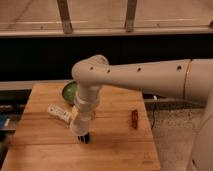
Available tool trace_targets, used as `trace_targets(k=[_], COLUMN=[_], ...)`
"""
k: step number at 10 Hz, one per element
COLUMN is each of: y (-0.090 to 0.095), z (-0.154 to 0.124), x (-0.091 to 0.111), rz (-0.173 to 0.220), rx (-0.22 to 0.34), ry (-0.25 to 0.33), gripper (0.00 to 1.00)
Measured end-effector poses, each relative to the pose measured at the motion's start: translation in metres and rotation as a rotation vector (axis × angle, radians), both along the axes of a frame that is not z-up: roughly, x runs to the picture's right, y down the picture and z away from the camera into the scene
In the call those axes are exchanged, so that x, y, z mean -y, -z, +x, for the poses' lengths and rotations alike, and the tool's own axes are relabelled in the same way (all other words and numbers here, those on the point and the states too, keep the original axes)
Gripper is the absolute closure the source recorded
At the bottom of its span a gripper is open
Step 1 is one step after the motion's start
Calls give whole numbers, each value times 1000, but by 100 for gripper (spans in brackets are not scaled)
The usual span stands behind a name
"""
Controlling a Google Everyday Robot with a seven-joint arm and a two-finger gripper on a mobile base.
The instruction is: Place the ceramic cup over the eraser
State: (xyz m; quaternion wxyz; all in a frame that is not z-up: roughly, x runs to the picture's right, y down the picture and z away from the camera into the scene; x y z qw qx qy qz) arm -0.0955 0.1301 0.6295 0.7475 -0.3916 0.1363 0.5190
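Reaching down from the right, the arm holds its pincer point(83, 137) over the near middle of the wooden surface point(115, 150), at what height cannot be told. Whether the pincer is spread, pressed together or pinching something cannot be told either, because the wrist hides it from above.

An off-white, elongated thing lies on its side just left of the wrist. It is probably a power strip point(60, 114), though its shape is hard to read. A dark patch shows right under the pincer's tip. It could be the eraser or the pincer's own end, and I cannot tell which. A green bowl point(69, 91) sits at the far left, half hidden behind the arm. A small red block point(134, 119) lies well apart to the right.

As I judge it, the task is not finished, since no cup stands upside down over anything. Lifting the cup, turning it and lowering it over the eraser all remain to be done.
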Motion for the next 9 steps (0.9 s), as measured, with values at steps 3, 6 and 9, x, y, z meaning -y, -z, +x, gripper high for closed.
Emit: trace_targets(k=[3, 6, 9], y=[0, 0, 0], z=[0, 0, 0], x=[0, 0, 0], rz=[0, 0, 0], rx=[0, 1, 1], ry=[0, 0, 0], gripper=[26, 20, 20])
